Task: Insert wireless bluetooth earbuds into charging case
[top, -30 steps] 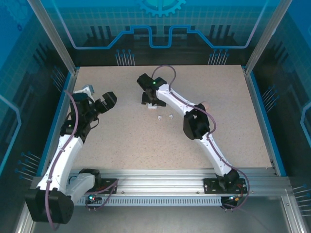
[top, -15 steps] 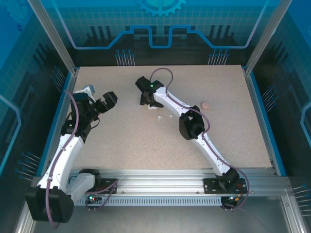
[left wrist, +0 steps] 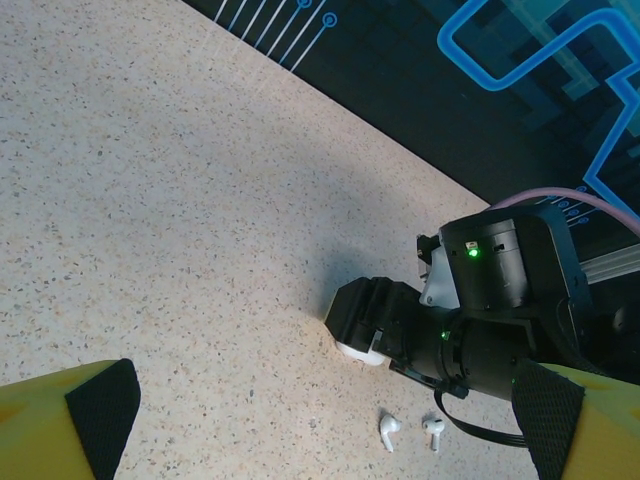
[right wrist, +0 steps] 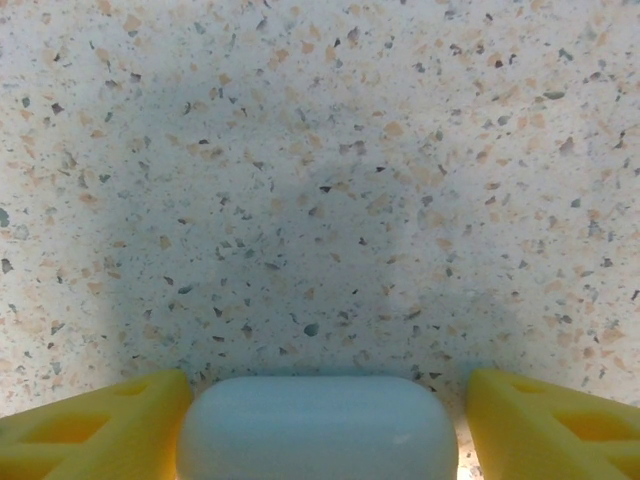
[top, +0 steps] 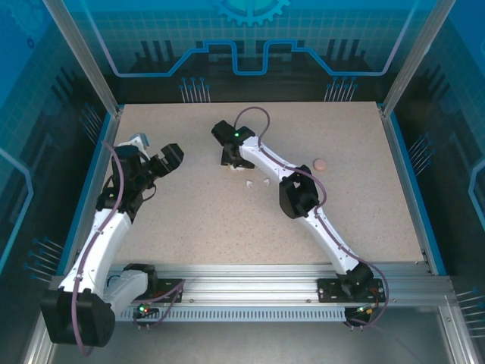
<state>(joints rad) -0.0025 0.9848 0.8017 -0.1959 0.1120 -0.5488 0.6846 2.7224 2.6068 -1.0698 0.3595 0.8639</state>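
Closing in: right gripper has come down slightly over the last second, and its jaws have narrowed around the white case. In the right wrist view one finger touches the case and the other sits just beside it with a sliver of gap, so it is part-open and not clamped yet. My read: the case gets secured first, with both white earbuds out, loose on the worktop just beside the right gripper, on its near side. The arm's shift has uncovered a small pinkish round thing, too small to identify. Left gripper hangs wide open, empty, well apart. Left wrist view resolves the earbuds' stems and the case under the black gripper. Right wrist view resolves finger contact, which is too small to tell from overhead.
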